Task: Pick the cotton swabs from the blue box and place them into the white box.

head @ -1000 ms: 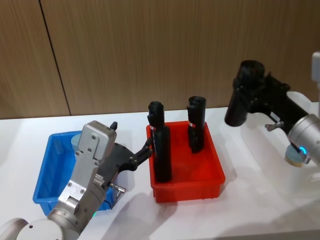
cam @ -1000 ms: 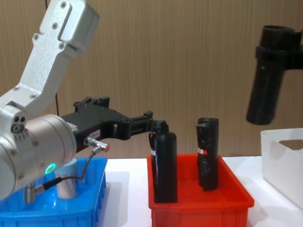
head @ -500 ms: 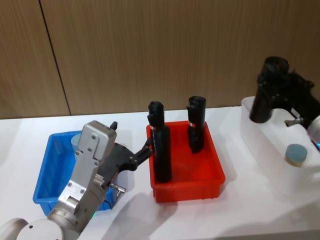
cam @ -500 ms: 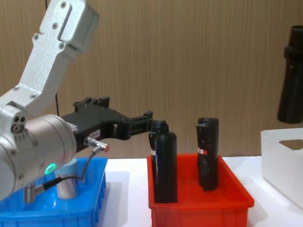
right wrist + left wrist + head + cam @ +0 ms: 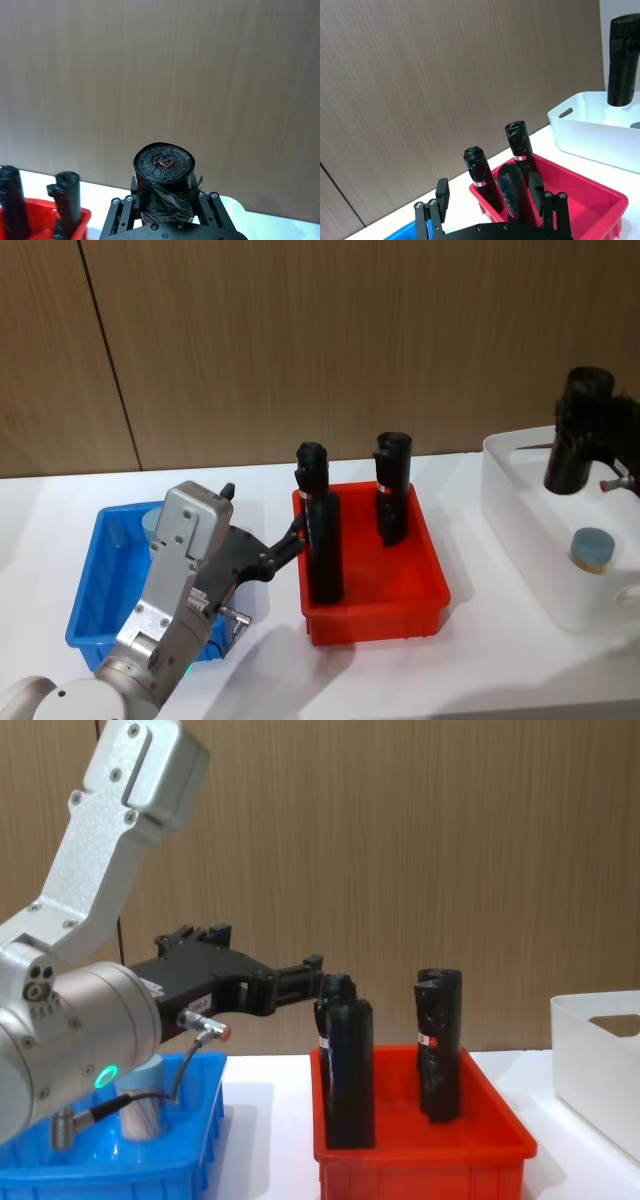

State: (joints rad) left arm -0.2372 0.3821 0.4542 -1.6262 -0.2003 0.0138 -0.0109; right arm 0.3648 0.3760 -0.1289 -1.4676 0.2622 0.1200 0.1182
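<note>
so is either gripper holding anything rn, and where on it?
Right gripper is shut on a black roll, gripped at its upper part, over the white box. Left gripper is open and empty.

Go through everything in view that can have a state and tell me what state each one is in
Right gripper: shut on a black roll, above the white box.
Left gripper: open, empty.
White box: holds one cotton swab jar, lid on.
Blue box: holds one cotton swab jar.
Red bin: black rolls upright.
</note>
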